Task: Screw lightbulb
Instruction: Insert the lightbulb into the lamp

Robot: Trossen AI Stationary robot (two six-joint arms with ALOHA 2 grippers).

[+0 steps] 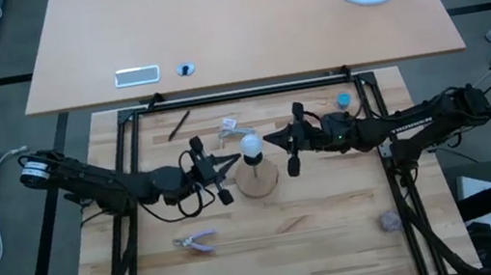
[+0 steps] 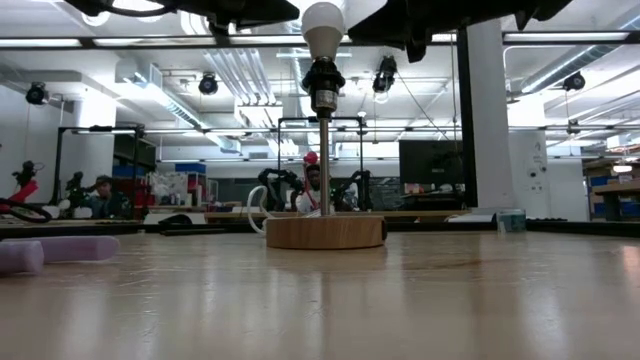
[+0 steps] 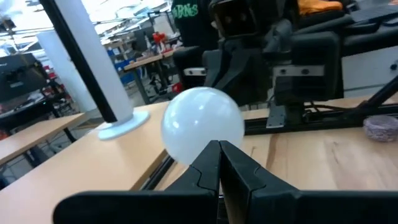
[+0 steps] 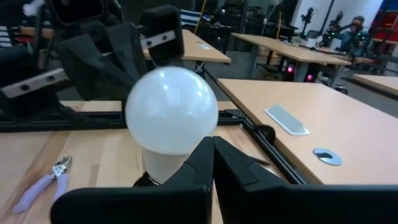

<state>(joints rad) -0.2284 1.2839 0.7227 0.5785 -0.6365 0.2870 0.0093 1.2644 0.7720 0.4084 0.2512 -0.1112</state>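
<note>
The lightbulb [image 1: 249,144] sits upright at the top of a thin metal stem, its narrow base in a dark socket [image 2: 323,82], and the stem rises from a round wooden disc [image 1: 258,179] near the middle of the table [image 1: 338,231]. In the low view the bulb looks straight and seated, though how far the thread has gone in cannot be told.

The left end effector [image 1: 233,160] is just beside the globe on one side and the right end effector [image 1: 270,140] just beside it on the other. Both have their fingers clenched together with nothing between them, tips pointing at the bulb; whether either tip touches the glass cannot be told.

The bulb appears to be in its socket, so this is either the last tightening or the finish. If more turning is needed, one end effector must spread its fingers, close gently around the globe and rotate about the stem's axis while the disc stays put.
</note>
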